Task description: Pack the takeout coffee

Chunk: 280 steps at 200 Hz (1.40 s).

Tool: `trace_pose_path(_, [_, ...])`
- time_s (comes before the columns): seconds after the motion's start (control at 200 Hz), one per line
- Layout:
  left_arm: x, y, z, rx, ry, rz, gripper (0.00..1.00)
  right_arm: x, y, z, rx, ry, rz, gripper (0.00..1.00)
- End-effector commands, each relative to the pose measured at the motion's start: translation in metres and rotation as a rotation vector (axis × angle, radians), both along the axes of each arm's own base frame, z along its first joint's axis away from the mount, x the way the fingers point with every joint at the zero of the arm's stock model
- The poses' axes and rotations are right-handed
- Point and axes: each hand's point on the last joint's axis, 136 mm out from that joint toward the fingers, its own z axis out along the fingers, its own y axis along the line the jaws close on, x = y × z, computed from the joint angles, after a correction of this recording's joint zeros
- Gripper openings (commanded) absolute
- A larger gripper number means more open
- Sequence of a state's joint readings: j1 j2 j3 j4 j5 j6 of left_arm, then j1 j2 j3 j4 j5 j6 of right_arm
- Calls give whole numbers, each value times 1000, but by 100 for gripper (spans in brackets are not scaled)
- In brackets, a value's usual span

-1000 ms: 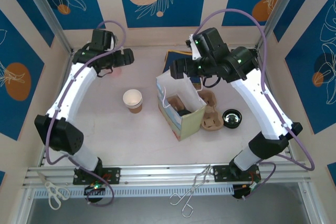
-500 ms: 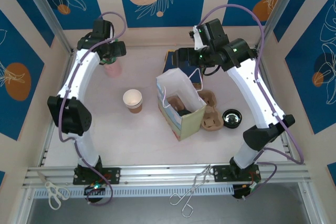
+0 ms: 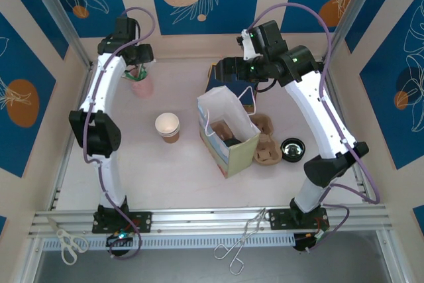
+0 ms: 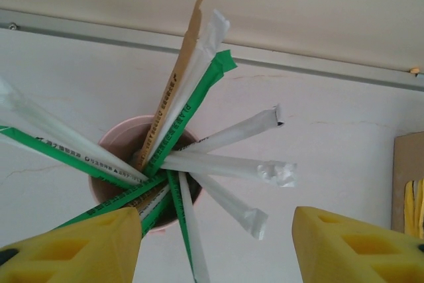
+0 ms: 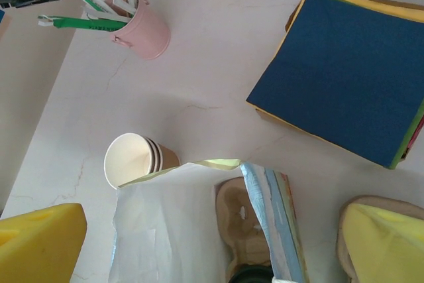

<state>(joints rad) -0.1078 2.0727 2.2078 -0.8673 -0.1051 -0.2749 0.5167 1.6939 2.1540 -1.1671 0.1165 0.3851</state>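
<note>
The takeout coffee (image 3: 232,142) sits inside the white paper bag (image 3: 218,109). Only its black lid (image 5: 252,275) shows, beside a pulp carrier (image 5: 240,220). My right gripper (image 5: 212,230) hovers open above the bag's mouth, with nothing between its yellow fingers (image 5: 40,243); in the top view it (image 3: 222,71) is at the bag's far side. My left gripper (image 3: 136,64) is at the far left over a pink cup of wrapped straws (image 4: 136,164). In the left wrist view the left gripper (image 4: 215,233) is open. Its jaws stand apart on either side of several straw ends, touching none.
A lidless stack of brown paper cups (image 3: 167,126) stands left of the bag. A spare pulp carrier (image 3: 266,140) and a loose black lid (image 3: 292,148) lie to the bag's right. A pile of dark blue napkins (image 5: 344,71) lies behind it. Scissors (image 3: 67,243) and tongs (image 3: 240,243) rest on the front rail.
My left arm has swung back and left onto the straw cup, its jaws narrowing. My right gripper has shifted slightly towards the back, still open.
</note>
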Motion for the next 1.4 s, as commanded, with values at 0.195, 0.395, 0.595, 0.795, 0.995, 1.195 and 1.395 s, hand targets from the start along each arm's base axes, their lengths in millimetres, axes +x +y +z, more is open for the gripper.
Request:
trace_pose_path(0.195, [-33,-5,8,-65,52,-23,58,-2,7,-1,24,20,32,99])
trace_pose_path(0.395, [-57,-14,4,-120,81,-44,58,-1,10,-4,29,30,42,99])
trace_pose_path(0.595, [-67,-6,-15,-79,147,-2,58,-2,12,-5,35,37,53,99])
trace_pose_path(0.795, [-58,0,-25,-48,171,29,58,-4,11,-5,34,39,53,99])
trace_pose_path(0.995, [-51,7,-31,-13,184,51,57,-5,11,-6,36,41,52,99])
trace_pose_path(1.195, [-48,15,-33,18,197,91,52,-4,10,-6,30,39,52,99])
trace_pose_path(1.395, [-55,29,-29,82,207,136,47,-5,8,-5,25,35,48,99])
